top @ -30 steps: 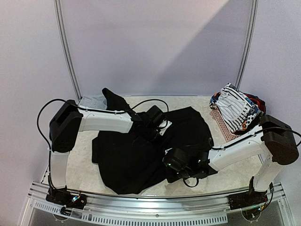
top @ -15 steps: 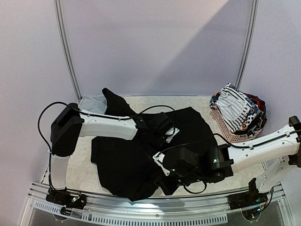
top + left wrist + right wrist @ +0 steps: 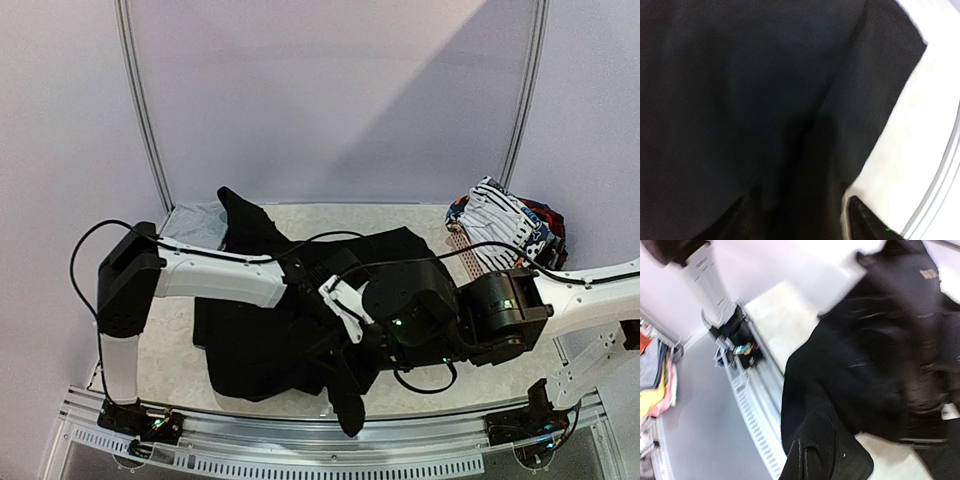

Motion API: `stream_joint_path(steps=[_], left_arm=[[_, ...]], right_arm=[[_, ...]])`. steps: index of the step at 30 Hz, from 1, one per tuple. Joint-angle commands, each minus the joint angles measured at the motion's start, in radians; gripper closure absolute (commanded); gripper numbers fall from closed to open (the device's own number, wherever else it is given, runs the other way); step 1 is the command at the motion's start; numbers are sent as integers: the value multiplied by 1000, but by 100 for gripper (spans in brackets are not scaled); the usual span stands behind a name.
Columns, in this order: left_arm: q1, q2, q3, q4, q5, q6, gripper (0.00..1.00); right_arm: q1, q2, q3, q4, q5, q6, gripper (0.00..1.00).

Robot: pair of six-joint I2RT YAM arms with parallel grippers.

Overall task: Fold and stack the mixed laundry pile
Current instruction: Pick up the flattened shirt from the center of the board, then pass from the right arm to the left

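Large black trousers (image 3: 255, 330) are spread over the middle of the bench (image 3: 170, 355), with one leg run up toward the back left corner. The near edge is lifted. A fold is pinched in the right claw (image 3: 362, 350), jaws closed on it, and the slack is hung down past the front rail (image 3: 430, 455). In the right wrist view that bunch fills the bottom of the picture. The fingers themselves are lost in cloth and blur.

The left claw (image 3: 802, 224) is held low over the same trousers, just beside the right wrist. Its fingers (image 3: 867, 226) are seen apart at the bottom of the left wrist view, not clamped on anything. Flat black cloth is seen below them and bare bench to the right.

Rest of the pile:
- Light grey trousers (image 3: 195, 214) are laid at the back left, partly covered by the black leg.
- A white black-striped piece (image 3: 500, 232) is heaped with red and blue bits (image 3: 548, 222) on the pink basket (image 3: 468, 262) at the right edge.

In the way:
- Both forearms are stretched over the middle of the trousers, close together.
- The left arm's cable (image 3: 322, 238) is looped above the cloth.
- The right arm's elbow is placed at the far right edge, in front of the basket, so the basket's near side is blocked.
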Motion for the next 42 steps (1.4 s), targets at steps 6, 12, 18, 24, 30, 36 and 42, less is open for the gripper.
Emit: stream_joint_path(steps=[6, 12, 18, 24, 30, 36, 42], left_arm=[[94, -367, -268, 54, -154, -48, 1], [173, -537, -418, 81, -224, -65, 0], [227, -795, -624, 148, -313, -74, 2], [209, -994, -795, 332, -126, 27, 5], [78, -959, -783, 389, -102, 132, 5], [-36, -835, -686, 367, -186, 208, 4], [-55, -760, -646, 398, -163, 211, 4]], right_arm=[[-47, 140, 93, -78, 119, -34, 100], [-138, 165, 117, -77, 92, -43, 100], [-233, 184, 134, -108, 97, -43, 100], [-267, 177, 132, -103, 68, -56, 100], [-278, 186, 152, -116, 63, -67, 100], [-285, 203, 160, -113, 53, -69, 100], [-286, 213, 165, -112, 47, -69, 100]])
